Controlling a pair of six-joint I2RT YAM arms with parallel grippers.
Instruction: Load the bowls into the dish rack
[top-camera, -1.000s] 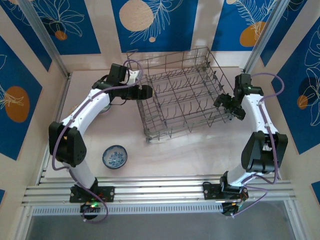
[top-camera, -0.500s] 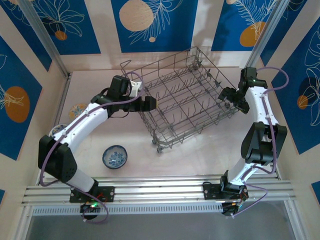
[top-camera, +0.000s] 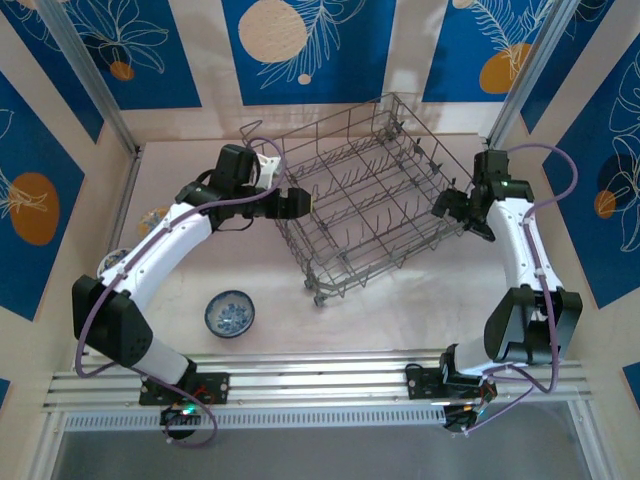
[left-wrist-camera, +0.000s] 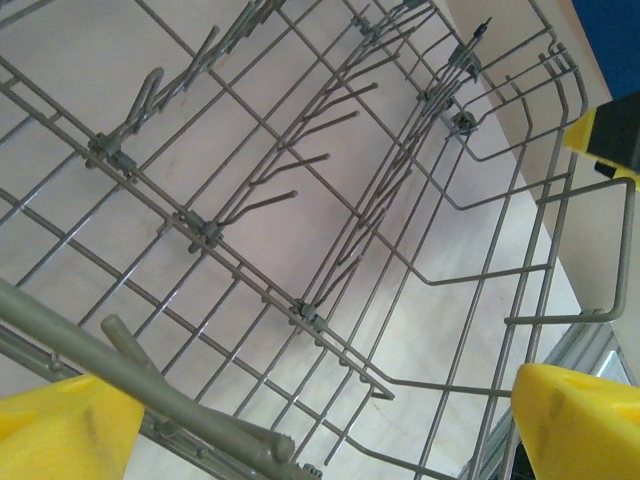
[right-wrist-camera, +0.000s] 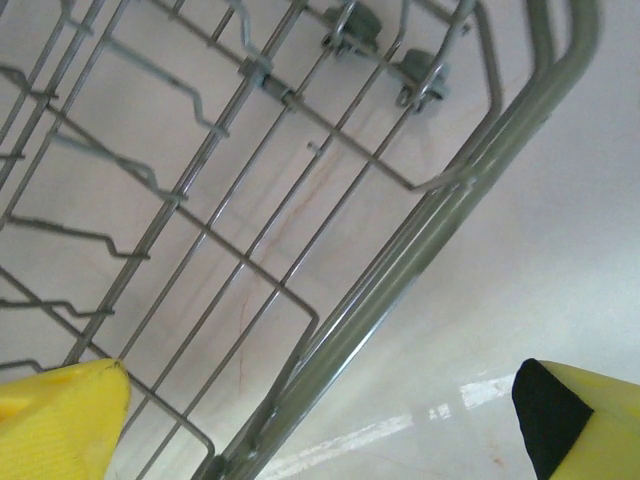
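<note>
The dish rack (top-camera: 365, 190) sat skewed and empty at the far middle of the table (top-camera: 400, 310). The left fingers (top-camera: 291, 203) and right fingers (top-camera: 448, 207) stood open, astride its left and right rims. A swing or uneven closing from there could have dragged or tipped the rack. The top view showed a blue-and-white bowl (top-camera: 229, 313) near left. The wrist views showed rim wire between yellow fingertips (left-wrist-camera: 60, 425).

Grey wire dish rack (top-camera: 368, 192), blue-and-white patterned bowl (top-camera: 229, 313), pale pinkish table (top-camera: 400, 312).
</note>
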